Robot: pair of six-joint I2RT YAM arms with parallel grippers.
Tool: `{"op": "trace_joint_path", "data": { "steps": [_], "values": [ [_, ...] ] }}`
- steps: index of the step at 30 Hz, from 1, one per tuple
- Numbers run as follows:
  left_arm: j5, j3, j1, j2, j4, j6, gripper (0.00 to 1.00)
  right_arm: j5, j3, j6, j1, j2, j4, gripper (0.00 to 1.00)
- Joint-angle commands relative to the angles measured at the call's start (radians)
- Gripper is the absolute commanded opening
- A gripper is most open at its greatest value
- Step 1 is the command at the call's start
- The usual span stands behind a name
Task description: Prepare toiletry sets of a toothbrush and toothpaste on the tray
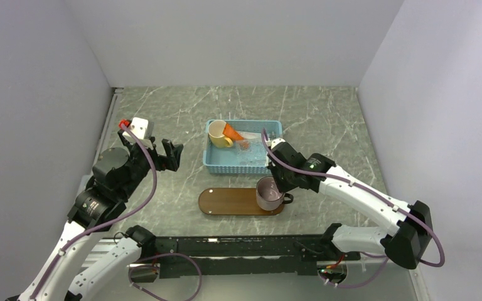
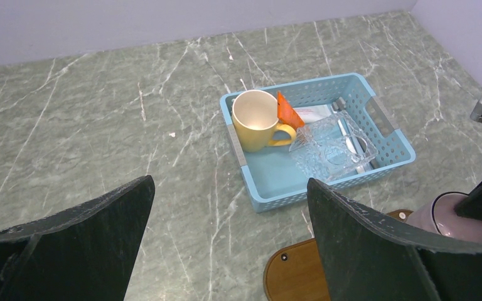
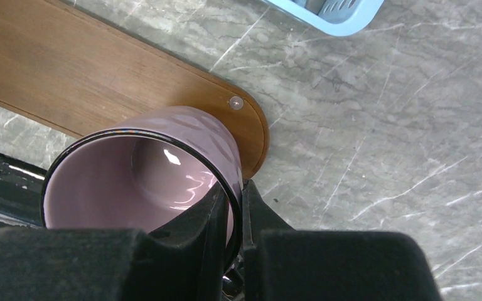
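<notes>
Two grippers, two states. Right gripper (image 3: pixel 235 200) is clamped on the rim of the purple mug (image 3: pixel 138 182), one finger inside and one outside. The mug is over the right end of the tray (image 3: pixel 69 69); contact unclear. Left gripper (image 2: pixel 229 186) is spread wide and holds nothing, left of the blue basket (image 2: pixel 389 132). Orange tube (image 2: pixel 287 113), white tube (image 2: pixel 317 115) and a brush (image 2: pixel 346 135) in a clear glass dish (image 2: pixel 326 153) all lie in the basket beside a yellow mug (image 2: pixel 257 119).

Blue basket (image 1: pixel 238 169), yellow mug (image 1: pixel 218 133), mauve mug (image 1: pixel 267 193)
</notes>
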Motion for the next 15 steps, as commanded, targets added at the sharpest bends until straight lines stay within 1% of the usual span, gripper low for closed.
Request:
{"op": "trace_joint_path", "data": {
  "steps": [1,9,15],
  "values": [
    [-0.01,-0.001,0.004,0.008,0.013,-0.002,0.99,0.002,-0.028,0.04,0.004,-0.032,0.111,0.0],
    [-0.01,0.0,0.003,0.012,0.013,-0.002,0.99,0.031,-0.099,0.071,0.001,-0.053,0.174,0.0],
    [-0.009,0.001,0.004,0.018,0.01,-0.003,0.99,0.047,-0.122,0.074,-0.004,-0.061,0.18,0.0]
  ]
}}
